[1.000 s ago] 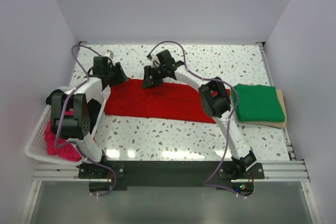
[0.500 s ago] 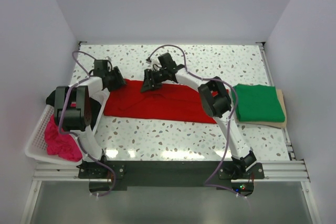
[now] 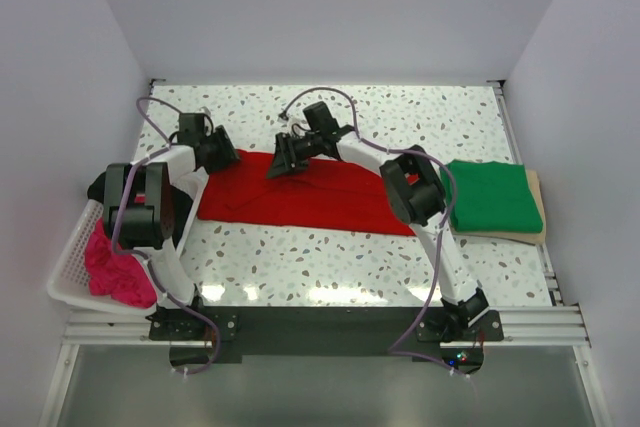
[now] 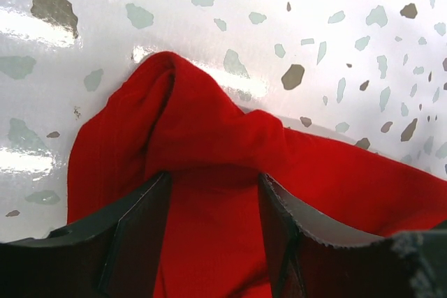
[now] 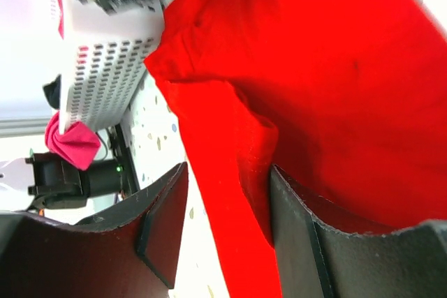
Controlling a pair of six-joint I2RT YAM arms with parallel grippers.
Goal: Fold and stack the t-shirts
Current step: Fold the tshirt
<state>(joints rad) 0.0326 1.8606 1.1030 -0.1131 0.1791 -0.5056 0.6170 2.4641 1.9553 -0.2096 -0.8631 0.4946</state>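
The bright red t-shirt (image 3: 305,197) lies spread across the middle of the table. My left gripper (image 3: 224,154) is at its far left corner. In the left wrist view the gripper (image 4: 213,197) is open, its jaws on either side of a raised bunch of red cloth (image 4: 188,123). My right gripper (image 3: 282,164) is on the shirt's far edge. In the right wrist view it (image 5: 229,190) is open and straddles a fold of red cloth (image 5: 230,144). The green t-shirt (image 3: 490,197) lies folded at the right. The magenta t-shirt (image 3: 112,269) is crumpled in the basket. The black t-shirt is partly in view in the basket, under the left arm.
A white slotted basket (image 3: 72,247) hangs at the table's left edge and also shows in the right wrist view (image 5: 105,61). A tan board (image 3: 537,209) lies under the green shirt. White walls close in the table on three sides.
The left arm's elbow has moved little, still partly over the magenta shirt. Both grippers have shifted only slightly on the red shirt's far edge. The red shirt lies much as before.
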